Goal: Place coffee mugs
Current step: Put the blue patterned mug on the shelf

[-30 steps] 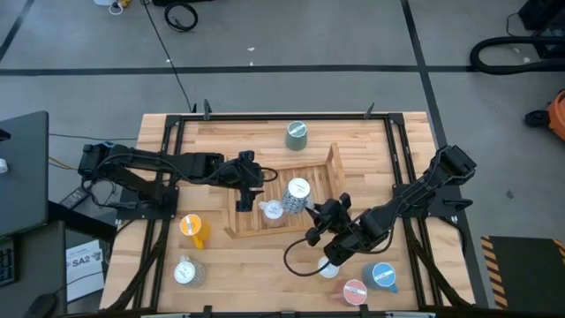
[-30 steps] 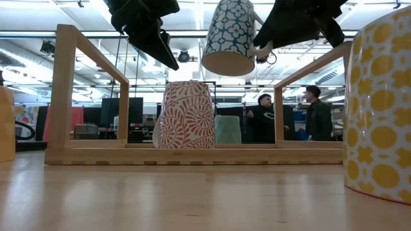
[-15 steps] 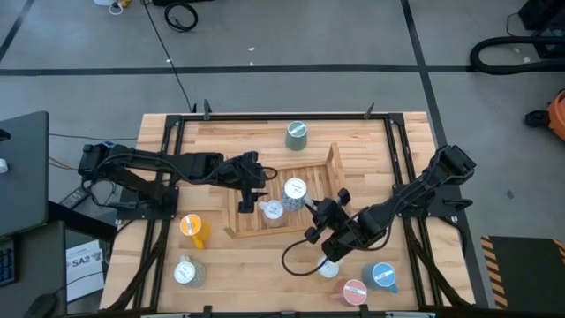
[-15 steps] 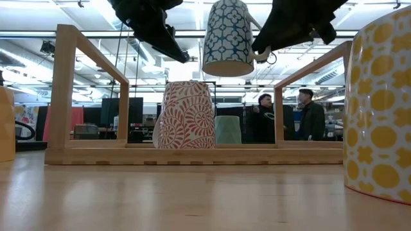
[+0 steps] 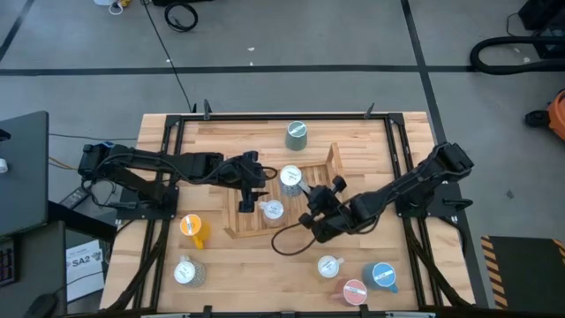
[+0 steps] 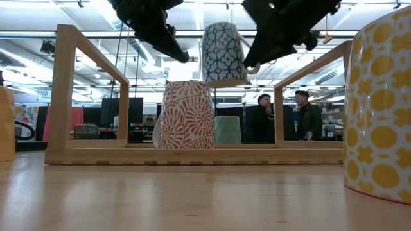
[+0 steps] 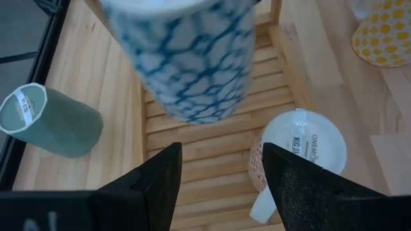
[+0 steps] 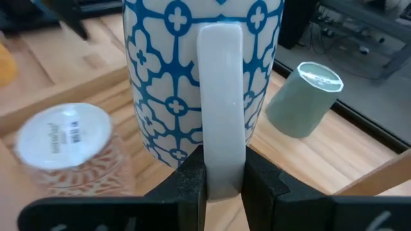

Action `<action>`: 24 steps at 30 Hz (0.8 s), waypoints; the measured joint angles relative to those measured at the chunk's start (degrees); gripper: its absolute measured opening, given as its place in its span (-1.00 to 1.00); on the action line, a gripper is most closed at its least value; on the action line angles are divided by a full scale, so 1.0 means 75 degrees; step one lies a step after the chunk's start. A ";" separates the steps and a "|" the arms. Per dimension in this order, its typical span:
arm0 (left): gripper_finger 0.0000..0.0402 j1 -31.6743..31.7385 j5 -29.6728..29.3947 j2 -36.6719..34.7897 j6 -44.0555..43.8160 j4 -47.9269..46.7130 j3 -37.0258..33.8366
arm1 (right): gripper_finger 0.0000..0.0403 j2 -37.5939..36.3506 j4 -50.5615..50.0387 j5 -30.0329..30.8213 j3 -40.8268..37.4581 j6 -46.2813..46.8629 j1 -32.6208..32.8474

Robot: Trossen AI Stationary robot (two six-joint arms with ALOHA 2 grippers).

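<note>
My right gripper reaches in over the wooden tray, fingers clamped on the white handle of the blue-patterned mug, which hangs upside down above the slats. My left gripper hovers just beside it, jaws apart. Both wrist views show the held mug clear of the red-patterned mug standing in the tray.

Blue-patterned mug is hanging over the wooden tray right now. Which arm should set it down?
The right one. The right gripper is shut on the handle of the blue-patterned mug, held upside down above the wooden tray beside the red-patterned mug. The left gripper hovers open nearby, holding nothing.
</note>
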 joint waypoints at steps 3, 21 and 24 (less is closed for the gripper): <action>0.11 0.0000 -0.0154 0.0000 0.0019 -0.0121 0.0000 | -0.62 0.0000 0.0315 -0.0096 -0.0001 -0.0482 -0.0271; 0.11 0.0009 -0.1408 -0.1218 -0.0281 -0.1669 0.0003 | -0.62 0.0000 0.2948 -0.2748 -0.0004 -0.4242 -0.2305; 0.11 0.0009 -0.1410 -0.1440 -0.0287 -0.1641 0.0005 | -0.62 0.0000 0.3108 -0.3310 -0.0001 -0.4381 -0.2604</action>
